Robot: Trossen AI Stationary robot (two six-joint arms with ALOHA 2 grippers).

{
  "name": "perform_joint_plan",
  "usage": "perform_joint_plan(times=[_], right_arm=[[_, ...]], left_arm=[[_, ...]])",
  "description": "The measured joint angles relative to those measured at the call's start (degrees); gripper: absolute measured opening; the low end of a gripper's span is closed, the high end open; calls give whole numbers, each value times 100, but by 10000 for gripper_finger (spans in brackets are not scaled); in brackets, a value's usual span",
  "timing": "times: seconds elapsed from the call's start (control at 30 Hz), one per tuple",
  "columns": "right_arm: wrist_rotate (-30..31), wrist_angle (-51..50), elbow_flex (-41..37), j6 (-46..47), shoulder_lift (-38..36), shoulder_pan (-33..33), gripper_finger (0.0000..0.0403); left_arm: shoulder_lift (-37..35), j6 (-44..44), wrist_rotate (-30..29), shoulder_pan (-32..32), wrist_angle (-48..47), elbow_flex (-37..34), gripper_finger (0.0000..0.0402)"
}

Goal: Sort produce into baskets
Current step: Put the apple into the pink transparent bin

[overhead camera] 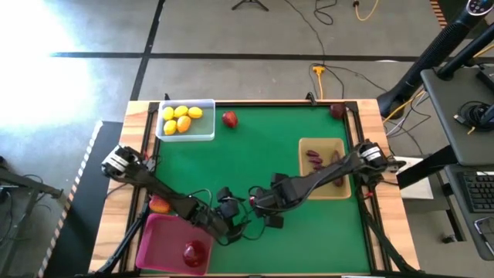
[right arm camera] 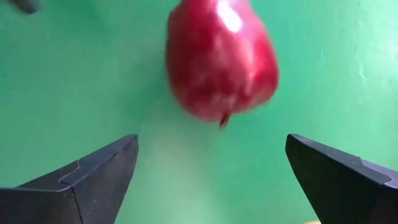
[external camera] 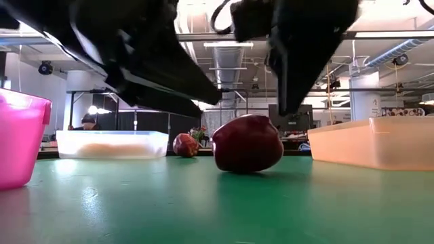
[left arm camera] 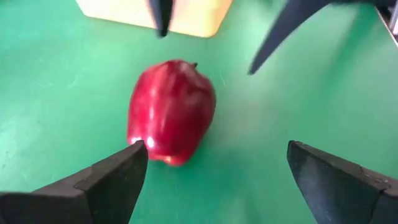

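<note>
Both tools, left (left arm camera: pixel 211 180) and right (right arm camera: pixel 211 177), hang open beside the red apple (left arm camera: pixel 171 111) on the tabletop; one must likely close on it next.

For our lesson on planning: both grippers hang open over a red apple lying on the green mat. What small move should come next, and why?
Probably the left gripper should ease forward and close on the red apple. Its fingers stand open, the apple lies free between the arms, and the pink bin beside that arm already holds red fruit.
</note>
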Motion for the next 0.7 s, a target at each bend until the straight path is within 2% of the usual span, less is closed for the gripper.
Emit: perform_joint_plan(times=[0.13, 0.27, 0.33, 0.5, 0.7], right_arm=[[30, -129, 0, 259, -167, 253, 400], [19, -133, 28, 554, -265, 521, 400], [2, -216, 39, 698, -284, 666, 400], [-25, -465, 44, 1285, -431, 1002, 400], [-20, -764, 44, 2072, -445, 1436, 400]], left_arm=[[306, 491, -95, 73, 477, 2, 367], [274, 277, 211, 428, -31, 0, 367], [185, 525, 209, 569, -68, -4, 367], [111, 1101, 1060, 795, 17, 57, 367], [139, 1609, 1238, 982, 94, 96, 367]])
